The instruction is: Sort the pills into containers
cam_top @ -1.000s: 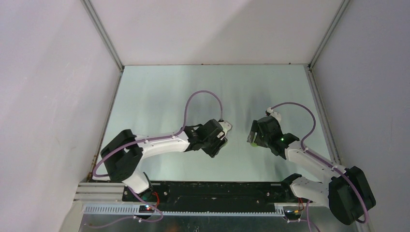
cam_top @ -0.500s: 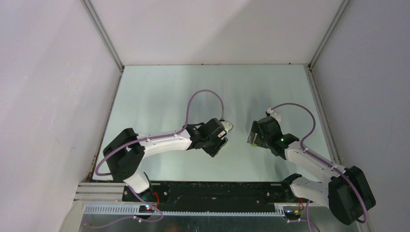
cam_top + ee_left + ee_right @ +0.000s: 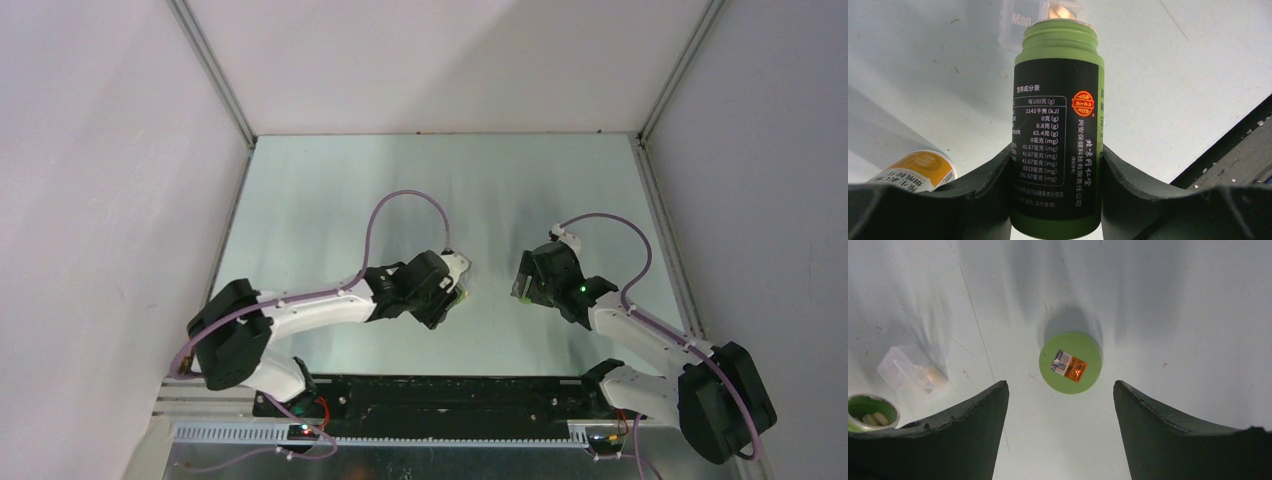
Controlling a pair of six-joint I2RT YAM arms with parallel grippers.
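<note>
My left gripper is shut on a green bottle with a black label. The bottle's open mouth points at the translucent containers, marked "Mon", and a pale pill shows at the rim. In the right wrist view the containers lie at the left with a pale pill inside, and the bottle's mouth shows more pills. My right gripper hangs open above a green cap that lies on the table. From above, the left gripper and right gripper face each other mid-table.
A white bottle with an orange label lies at the lower left of the left wrist view. The dark front rail runs close on that view's right. Grey walls enclose the table on three sides.
The left arm's shoulder and elbow have swung left, and its wrist with the green bottle has shifted slightly down and left. The right arm has not moved.
</note>
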